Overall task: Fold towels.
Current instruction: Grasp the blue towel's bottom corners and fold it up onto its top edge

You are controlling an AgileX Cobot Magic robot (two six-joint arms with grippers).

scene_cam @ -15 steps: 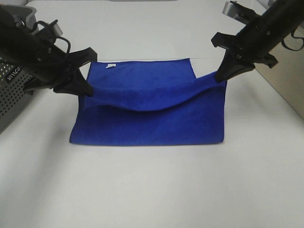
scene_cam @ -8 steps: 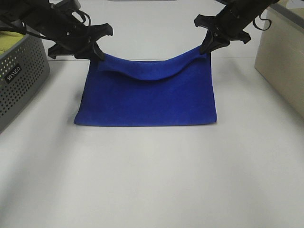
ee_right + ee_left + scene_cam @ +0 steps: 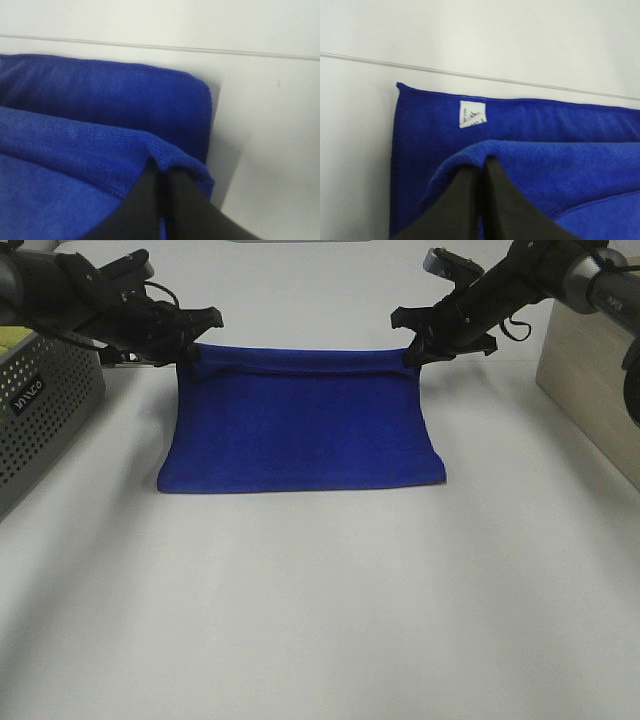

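A blue towel [image 3: 300,430] lies on the white table, folded in half with its upper layer drawn to the far edge. My left gripper [image 3: 188,352] is shut on the upper layer's far left corner. My right gripper [image 3: 412,354] is shut on its far right corner. In the left wrist view the shut fingers [image 3: 482,167] pinch the blue cloth just short of the lower layer's corner with a white label [image 3: 472,115]. In the right wrist view the shut fingers [image 3: 162,172] pinch the upper layer near the lower layer's corner [image 3: 200,95].
A grey perforated basket [image 3: 40,410] stands at the left edge, with something yellow inside. A beige box [image 3: 590,390] stands at the right edge. The table's seam line [image 3: 470,76] runs just beyond the towel.
Both grippers carried the towel's upper layer away from the camera and lowered it. The sagging edge is now pulled straight along the towel's far edge.
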